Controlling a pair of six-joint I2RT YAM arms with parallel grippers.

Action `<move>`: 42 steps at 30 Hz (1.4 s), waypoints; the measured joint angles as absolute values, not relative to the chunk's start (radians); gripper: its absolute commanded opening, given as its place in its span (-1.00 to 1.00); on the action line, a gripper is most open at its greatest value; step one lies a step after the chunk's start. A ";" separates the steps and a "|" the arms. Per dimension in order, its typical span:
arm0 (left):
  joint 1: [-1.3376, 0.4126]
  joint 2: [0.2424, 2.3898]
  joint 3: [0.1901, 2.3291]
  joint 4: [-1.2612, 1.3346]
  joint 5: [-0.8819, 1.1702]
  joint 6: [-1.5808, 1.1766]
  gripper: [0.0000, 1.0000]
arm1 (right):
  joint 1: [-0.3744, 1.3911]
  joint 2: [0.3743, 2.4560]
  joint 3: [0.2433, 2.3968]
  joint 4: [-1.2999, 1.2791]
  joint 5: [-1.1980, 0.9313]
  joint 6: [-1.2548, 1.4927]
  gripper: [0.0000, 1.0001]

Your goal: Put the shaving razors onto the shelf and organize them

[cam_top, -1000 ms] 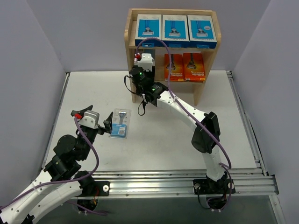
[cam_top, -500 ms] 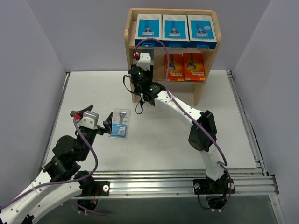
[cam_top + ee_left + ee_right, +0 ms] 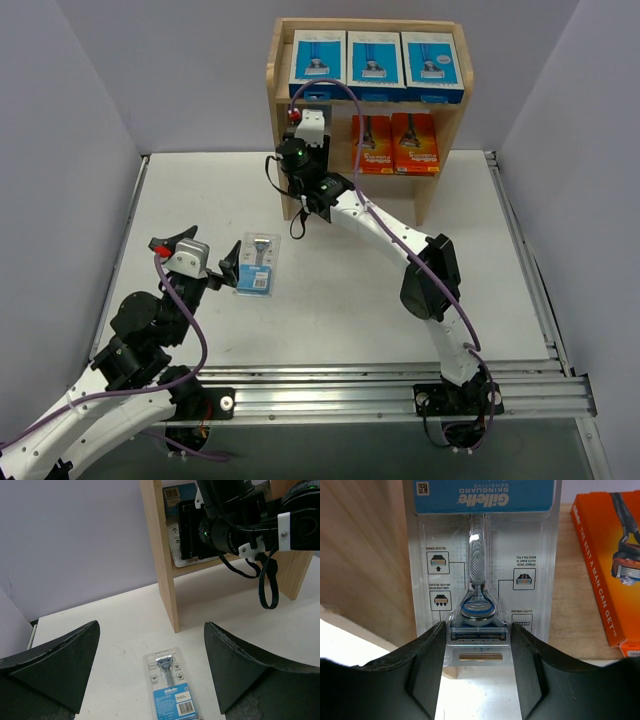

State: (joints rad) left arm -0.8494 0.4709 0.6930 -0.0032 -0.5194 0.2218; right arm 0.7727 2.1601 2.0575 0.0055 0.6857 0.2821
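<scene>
Right gripper (image 3: pixel 479 642) clamped on blister razor card (image 3: pixel 480 555), card upright at the shelf (image 3: pixel 277 110) middle tier, just left of orange boxes (image 3: pixel 610 555). Left gripper (image 3: pixel 151 630) wide open; second card (image 3: pixel 170 687) flat on the table before the shelf's left post, lengthwise ahead of the claw.

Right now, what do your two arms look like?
The left arm and right arm are white segments with black joints, trailed by looping purple cables, each with a red tab near the wrist. Green lights glow on the right. Jaws are black, wedge-shaped.

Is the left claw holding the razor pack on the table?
No, the left claw stands open, and the blister pack lies flat on the table ahead of it, untouched.
</scene>
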 measured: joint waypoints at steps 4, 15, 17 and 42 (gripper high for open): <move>-0.850 0.467 0.693 -0.004 -0.519 0.222 0.88 | 0.771 2.163 2.067 0.016 0.686 0.282 -0.78; -0.850 0.461 0.693 -0.003 -0.519 0.222 0.88 | 0.764 2.204 2.079 0.024 0.685 0.278 -0.76; -0.851 0.461 0.693 -0.003 -0.519 0.222 0.88 | 0.762 2.205 2.080 0.025 0.683 0.278 -0.73; -0.856 0.451 0.693 -0.003 -0.519 0.222 0.88 | 0.754 2.207 2.092 0.027 0.674 0.280 0.27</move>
State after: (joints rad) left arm -0.8558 0.4507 0.6926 -0.0032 -0.5194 0.2222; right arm 0.7536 2.2066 2.0922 0.0269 0.6739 0.2798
